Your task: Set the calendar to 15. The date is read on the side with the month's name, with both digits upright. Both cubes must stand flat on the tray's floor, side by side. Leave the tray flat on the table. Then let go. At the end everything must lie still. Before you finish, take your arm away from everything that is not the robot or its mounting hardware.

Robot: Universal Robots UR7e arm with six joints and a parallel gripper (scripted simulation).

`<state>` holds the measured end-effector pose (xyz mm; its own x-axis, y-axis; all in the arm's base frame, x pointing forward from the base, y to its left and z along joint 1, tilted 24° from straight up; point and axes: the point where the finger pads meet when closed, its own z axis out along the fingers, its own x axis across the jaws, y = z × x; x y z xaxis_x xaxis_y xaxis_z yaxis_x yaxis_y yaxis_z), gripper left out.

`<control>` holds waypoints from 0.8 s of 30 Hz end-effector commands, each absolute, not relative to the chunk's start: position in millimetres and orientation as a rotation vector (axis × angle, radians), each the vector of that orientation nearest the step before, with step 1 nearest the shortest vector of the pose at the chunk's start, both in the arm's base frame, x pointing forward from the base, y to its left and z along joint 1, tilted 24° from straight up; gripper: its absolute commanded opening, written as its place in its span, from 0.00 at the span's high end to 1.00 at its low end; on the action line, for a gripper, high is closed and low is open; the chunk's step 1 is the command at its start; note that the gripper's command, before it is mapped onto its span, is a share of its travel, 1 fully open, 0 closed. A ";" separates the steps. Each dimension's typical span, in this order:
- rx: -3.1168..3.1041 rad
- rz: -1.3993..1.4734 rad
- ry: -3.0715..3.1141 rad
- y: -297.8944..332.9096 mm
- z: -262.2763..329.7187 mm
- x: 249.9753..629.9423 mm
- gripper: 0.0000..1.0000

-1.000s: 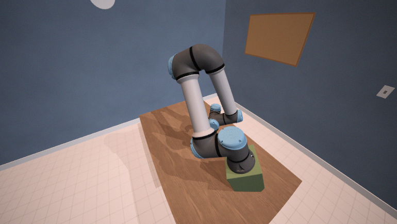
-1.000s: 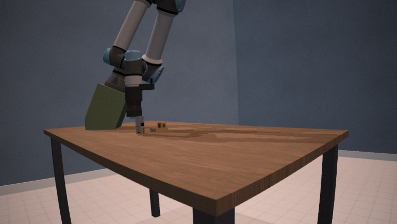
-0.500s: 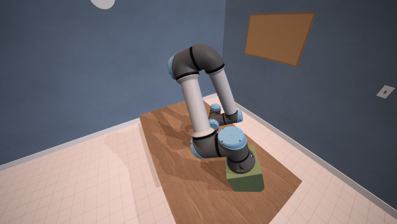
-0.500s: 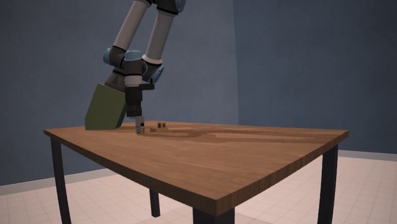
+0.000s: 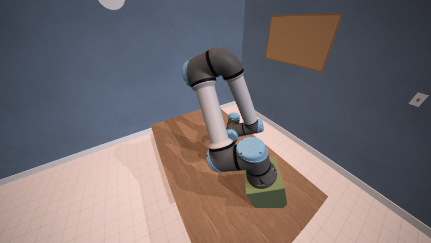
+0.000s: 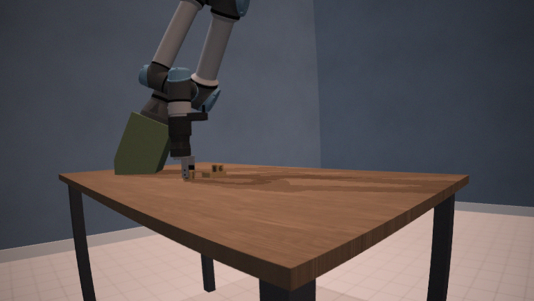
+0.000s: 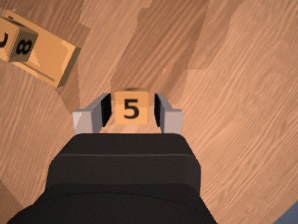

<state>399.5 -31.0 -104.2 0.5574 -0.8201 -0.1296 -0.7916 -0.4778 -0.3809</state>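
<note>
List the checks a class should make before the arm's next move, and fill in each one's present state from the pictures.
1. Gripper open, gaps beside the cube: ok.
2. Cube flat on the table, 5 facing up: ok.
3. That cube inside the tray: not ok, it stands apart from it.
4. Second cube in the tray: ok.
5. Tray flat on the table: ok.
6. Digit shown on the month side: cannot tell.

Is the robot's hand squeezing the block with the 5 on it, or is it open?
Open. In the wrist view the hand straddles the 5 cube, with dark gaps between each finger and the cube's sides.
</note>
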 end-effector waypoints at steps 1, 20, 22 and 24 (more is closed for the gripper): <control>-2.398 -0.100 1.310 -31.3 -104.0 399.7 0.13; -2.398 -0.100 1.310 -33.1 -98.7 398.3 0.13; -2.398 -0.100 1.310 -34.0 -95.9 397.5 0.13; -2.398 -0.100 1.310 -35.2 -92.4 396.6 0.13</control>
<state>397.6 -33.1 -97.7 0.5573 -0.8200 -0.1303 -0.7918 -0.4776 -0.3808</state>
